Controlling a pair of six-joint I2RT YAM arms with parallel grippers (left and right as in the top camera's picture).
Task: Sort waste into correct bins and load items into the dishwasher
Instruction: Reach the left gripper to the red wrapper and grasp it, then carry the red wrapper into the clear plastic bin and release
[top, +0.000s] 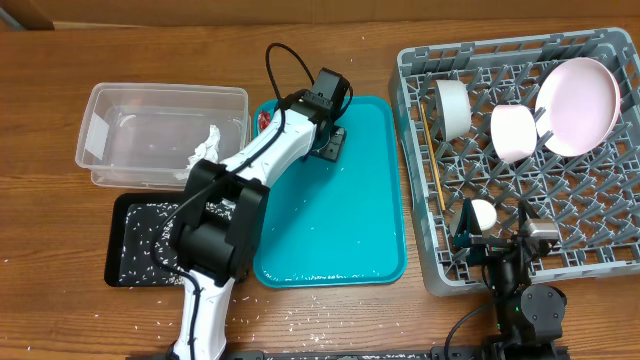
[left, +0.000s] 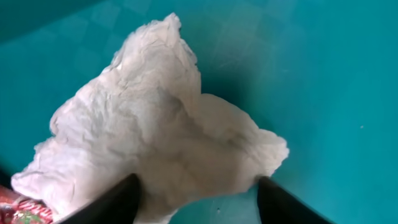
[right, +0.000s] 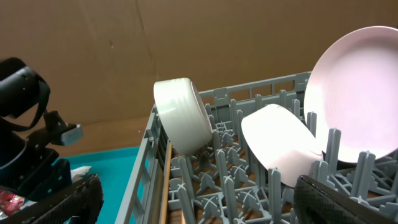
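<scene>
Left jaws: about half open and closing, low over the teal plastic serving tray (left: 323, 56), one finger on each side of the near edge of the crumpled white paper tissue (left: 161, 137). Not closed on it; can't tell if they touch it. The tissue lies on the tray near its far-left corner, with the small red-and-silver snack wrapper (left: 18, 211) just beside it.

Right jaws: open wide, empty, at the near edge of the large square grey plastic dish rack (top: 600, 270).

In the rack, on edge among the pegs:
- cream-white bowl (top: 455, 105)
- pale pink bowl (top: 515, 130)
- round pale pink-white plate (top: 578, 105)

One thin wooden chopstick lies along its left wall.

Clear rectangular plastic tub (top: 120, 110) holds another crumpled white paper (top: 205, 148). Shallow black rectangular tray (top: 110, 250) holds rice-like crumbs (top: 150, 230). Both sit on the wooden counter (top: 50, 250).
</scene>
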